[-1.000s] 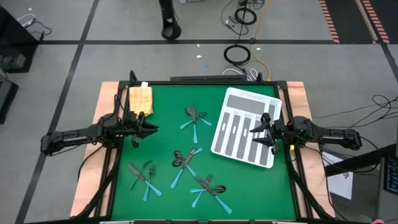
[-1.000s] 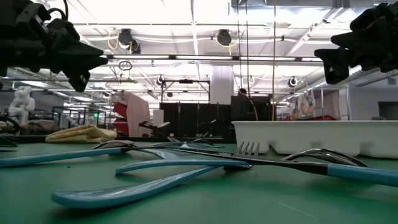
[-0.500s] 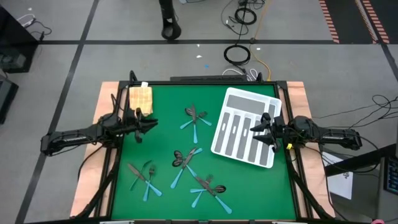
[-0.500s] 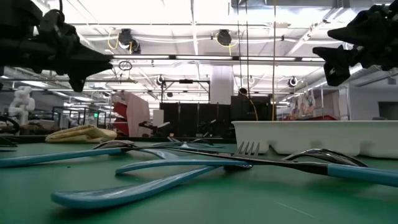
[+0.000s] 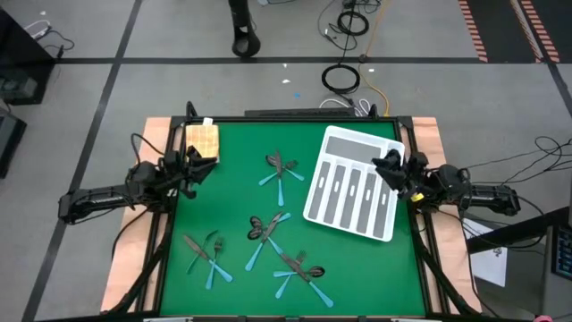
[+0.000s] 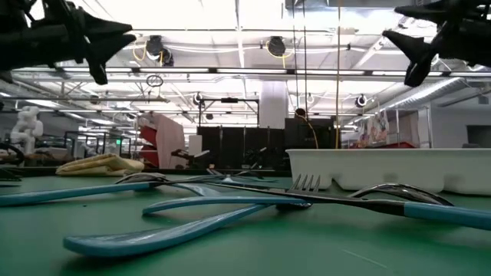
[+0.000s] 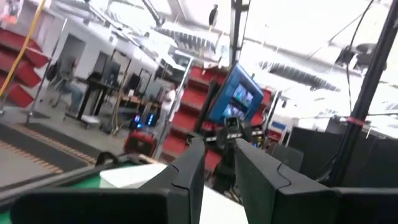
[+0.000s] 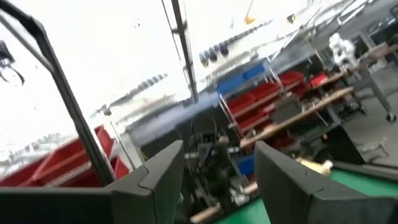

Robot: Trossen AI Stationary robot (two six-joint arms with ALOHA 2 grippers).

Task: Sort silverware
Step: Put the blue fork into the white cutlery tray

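Both arms sit high off the green mat (image 5: 232,192) with nothing gripped. The left gripper (image 5: 198,165) hovers at the mat's left edge, just beside the tan sponge-like block (image 5: 202,139), its dark fingers (image 7: 186,171) parted by a narrow gap. The right gripper (image 5: 386,166) hangs over the right-side rim of the white slotted cutlery tray (image 5: 332,143), jaws spread wider and empty. The blue-handled silverware lies untouched in four little heaps: one cluster (image 5: 282,168) mid-mat near the tray, a second (image 5: 265,230) below it, a third (image 5: 299,269) lower still, and a fourth (image 5: 206,249) at lower left.

For a clean first pick, I'd send the right arm to the cluster nearest the tray. The pieces overlap, so aim for a free handle end, approach straight down, and close across the thin handle, not the head.
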